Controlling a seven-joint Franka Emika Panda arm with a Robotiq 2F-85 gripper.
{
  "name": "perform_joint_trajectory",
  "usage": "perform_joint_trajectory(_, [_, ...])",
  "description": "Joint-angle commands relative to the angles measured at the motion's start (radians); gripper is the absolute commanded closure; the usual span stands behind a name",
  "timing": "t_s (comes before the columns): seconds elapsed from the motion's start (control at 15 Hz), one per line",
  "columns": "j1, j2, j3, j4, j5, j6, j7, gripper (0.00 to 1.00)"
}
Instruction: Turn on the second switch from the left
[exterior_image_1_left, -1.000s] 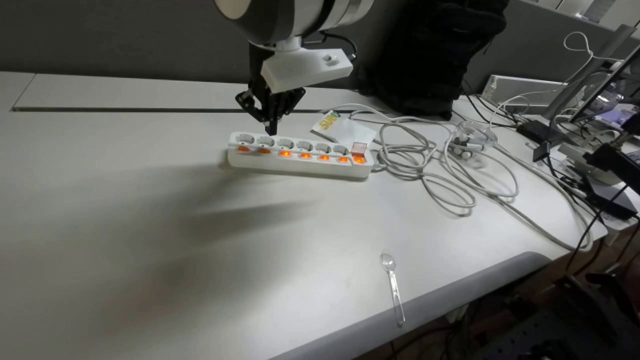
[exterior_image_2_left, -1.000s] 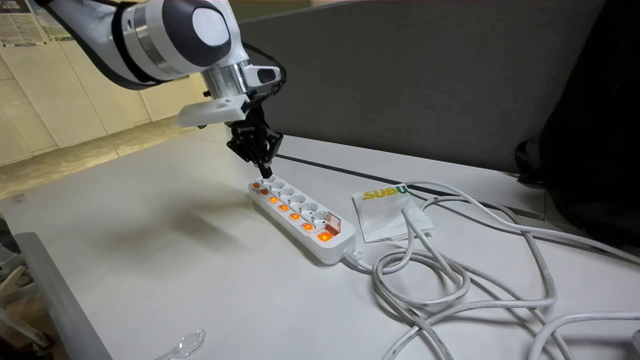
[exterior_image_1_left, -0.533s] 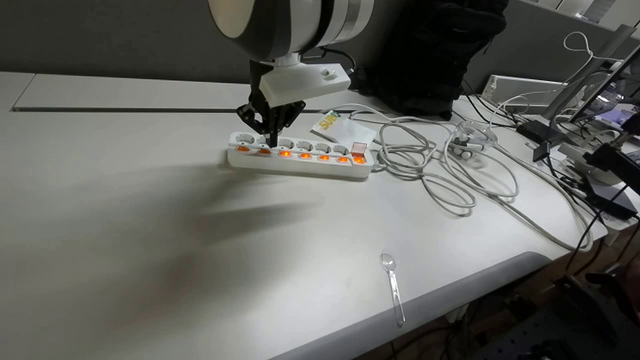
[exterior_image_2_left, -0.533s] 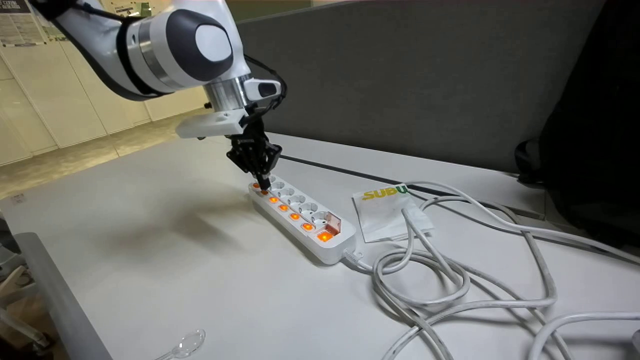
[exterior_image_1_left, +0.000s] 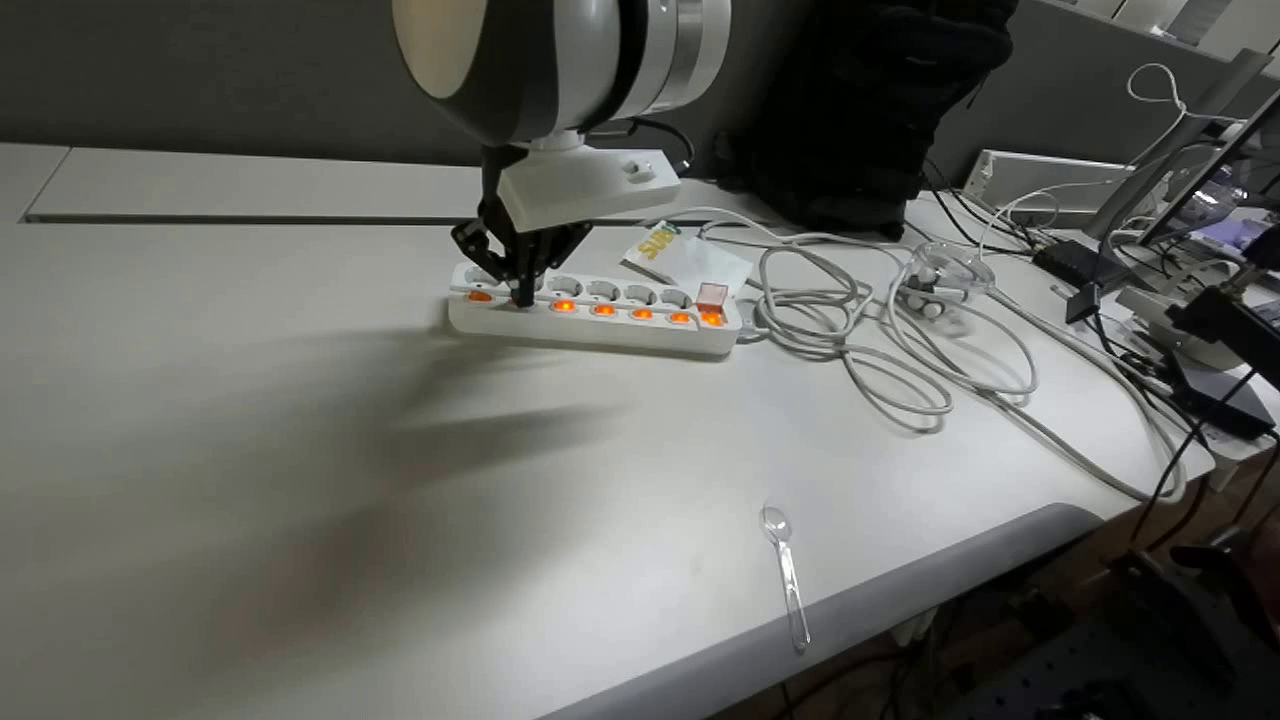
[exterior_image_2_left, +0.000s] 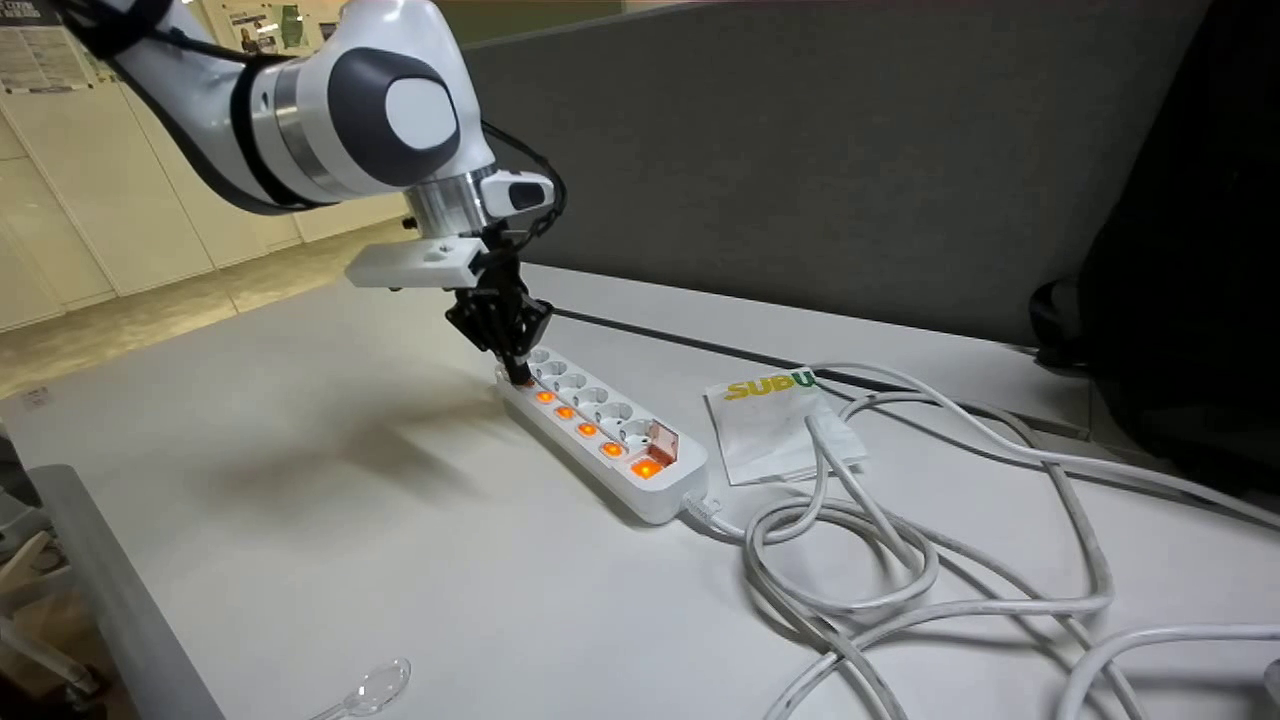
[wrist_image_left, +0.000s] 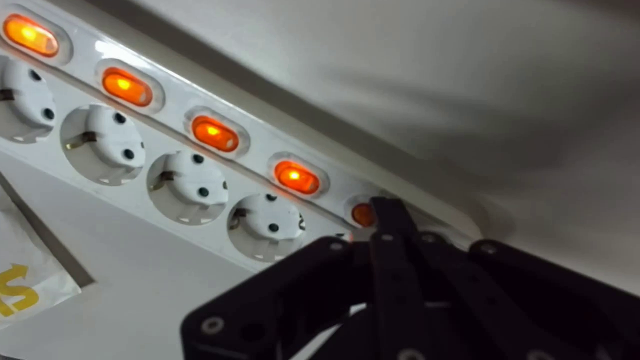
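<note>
A white power strip (exterior_image_1_left: 610, 338) lies on the table in both exterior views (exterior_image_2_left: 600, 455). It has a row of orange switches beside its sockets. The second switch from the left (wrist_image_left: 362, 215) is partly covered by my fingertips and looks dull orange, without a bright spot. The leftmost switch (exterior_image_1_left: 480, 296) also looks dull. The third switch (wrist_image_left: 296, 177) and those to its right glow brightly. My gripper (wrist_image_left: 393, 215) is shut and empty. Its tips (exterior_image_1_left: 522, 298) point down at the second switch and appear to touch it; the contact point is hidden.
A red-capped main switch (exterior_image_2_left: 650, 468) sits at the strip's cable end, with its clear cover raised. A paper napkin (exterior_image_2_left: 780, 420), coiled white cables (exterior_image_1_left: 830, 300) and a black backpack (exterior_image_1_left: 860, 110) are to the right. A clear spoon (exterior_image_1_left: 785, 570) lies near the front edge.
My gripper has come down and slightly forward onto the second switch, still shut. The power strip has shifted slightly to the left in an exterior view.
</note>
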Motion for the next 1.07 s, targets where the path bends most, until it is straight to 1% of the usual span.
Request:
perform_joint_trajectory(0.0, [-0.015,0.013,0.026,0.016,0.022,0.033,-0.004,1.00])
perform_joint_trajectory(0.47, [-0.021,0.013,0.035,0.013,0.061,0.069,0.000,1.00])
perform_joint_trajectory(0.67, [-0.036,-0.002,0.044,0.012,0.097,0.058,0.001,1.00])
perform_joint_trajectory(0.73, [-0.038,-0.008,0.043,0.018,0.101,0.038,-0.001,1.00])
perform_joint_trajectory(0.8, [-0.022,0.008,0.030,0.006,0.081,0.064,-0.001,0.99])
perform_joint_trajectory(1.0, [-0.031,0.005,0.034,0.010,0.085,0.062,-0.002,1.00])
